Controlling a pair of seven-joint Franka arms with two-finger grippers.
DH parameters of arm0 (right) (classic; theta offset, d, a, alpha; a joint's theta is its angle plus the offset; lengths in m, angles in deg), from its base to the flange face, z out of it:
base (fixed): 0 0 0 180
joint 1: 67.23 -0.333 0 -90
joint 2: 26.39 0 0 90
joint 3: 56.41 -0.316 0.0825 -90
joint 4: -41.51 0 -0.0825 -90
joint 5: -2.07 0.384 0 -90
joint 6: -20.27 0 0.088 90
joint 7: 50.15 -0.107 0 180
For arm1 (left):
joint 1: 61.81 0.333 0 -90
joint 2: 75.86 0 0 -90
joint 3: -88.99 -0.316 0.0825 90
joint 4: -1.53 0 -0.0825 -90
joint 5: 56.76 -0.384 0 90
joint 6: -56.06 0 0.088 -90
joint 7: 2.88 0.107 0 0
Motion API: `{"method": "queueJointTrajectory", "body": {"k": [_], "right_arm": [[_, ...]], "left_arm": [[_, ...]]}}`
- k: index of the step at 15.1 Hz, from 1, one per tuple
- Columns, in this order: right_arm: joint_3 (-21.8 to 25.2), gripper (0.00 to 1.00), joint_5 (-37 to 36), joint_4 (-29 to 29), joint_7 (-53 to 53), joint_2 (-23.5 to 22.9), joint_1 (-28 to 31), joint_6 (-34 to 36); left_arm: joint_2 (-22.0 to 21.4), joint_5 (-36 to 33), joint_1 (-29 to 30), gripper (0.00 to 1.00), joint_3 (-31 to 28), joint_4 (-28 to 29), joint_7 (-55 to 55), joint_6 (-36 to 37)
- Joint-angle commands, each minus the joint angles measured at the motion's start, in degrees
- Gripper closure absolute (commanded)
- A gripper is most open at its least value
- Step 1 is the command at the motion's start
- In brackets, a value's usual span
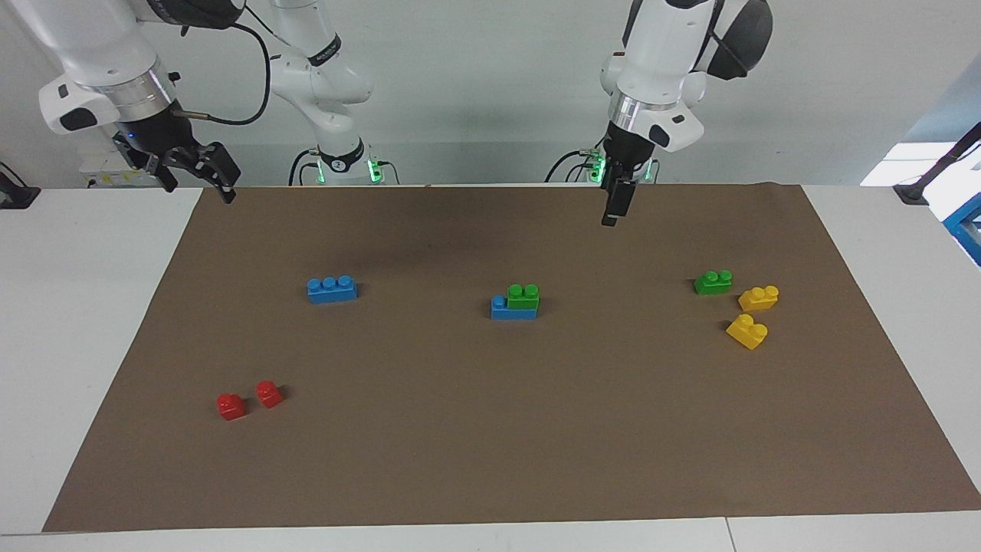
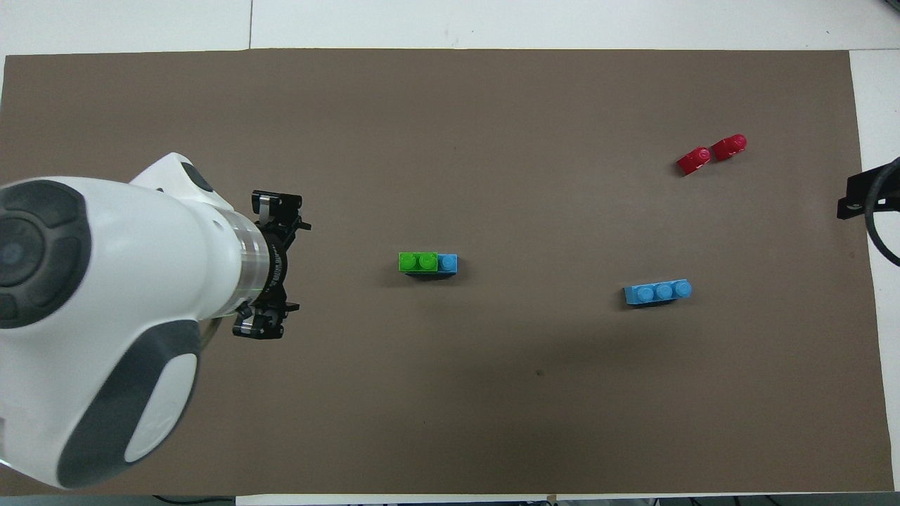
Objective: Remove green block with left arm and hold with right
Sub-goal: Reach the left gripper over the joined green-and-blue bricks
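Observation:
The green block sits on one end of a blue brick in the middle of the brown mat. A second green brick lies loose toward the left arm's end; in the overhead view the left arm hides it. My left gripper hangs open and empty above bare mat, between the loose green brick and the stacked pair. Open and empty too, my right gripper waits raised at the mat's edge at the right arm's end.
Two yellow bricks lie beside the loose green brick. A blue three-stud brick and two red bricks lie toward the right arm's end. The brown mat covers most of the white table.

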Motion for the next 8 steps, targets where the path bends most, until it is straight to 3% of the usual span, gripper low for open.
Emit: {"method": "queueJointTrajectory", "body": {"k": [1, 8], "right_arm": [[-0.5, 0.00, -0.2, -0.4, 1.0, 0.3, 0.8, 0.1], [-0.5, 0.00, -0.2, -0.4, 1.1, 0.3, 0.8, 0.1]], "left_arm": [[-0.8, 0.2, -3.7, 0.00, -1.0, 3.6, -7.5, -3.6], [8.4, 0.0, -9.4, 0.00, -1.0, 3.6, -15.8, -10.7]]}}
